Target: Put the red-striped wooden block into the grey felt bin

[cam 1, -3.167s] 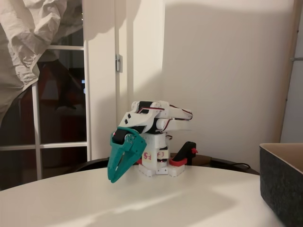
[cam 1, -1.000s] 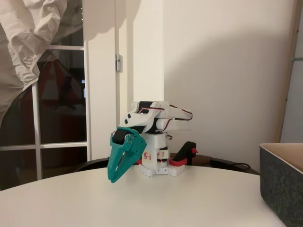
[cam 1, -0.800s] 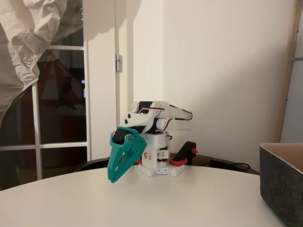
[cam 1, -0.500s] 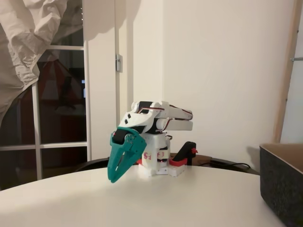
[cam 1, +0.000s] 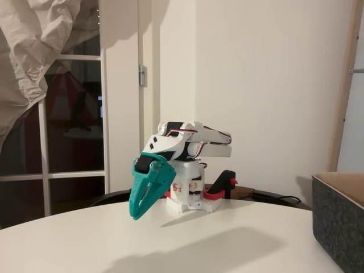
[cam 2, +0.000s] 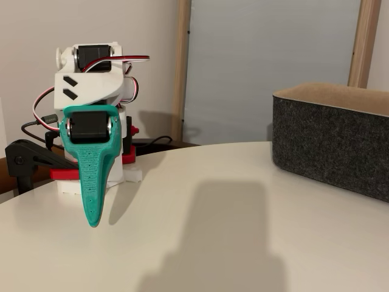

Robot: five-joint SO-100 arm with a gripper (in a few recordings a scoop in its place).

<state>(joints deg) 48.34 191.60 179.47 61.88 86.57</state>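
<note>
Teal pincer (cam 1: 134, 214) hangs closed and empty, tip just above the white surface (cam 2: 200, 255), arm folded. Grey felt bin (cam 2: 331, 143) stands well off to the right in both fixed views. I can't spot the red-striped block, so its direction is unknown.

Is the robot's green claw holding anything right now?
No, nothing. The gripper hangs over the table with its jaws shut and nothing between them.
</note>
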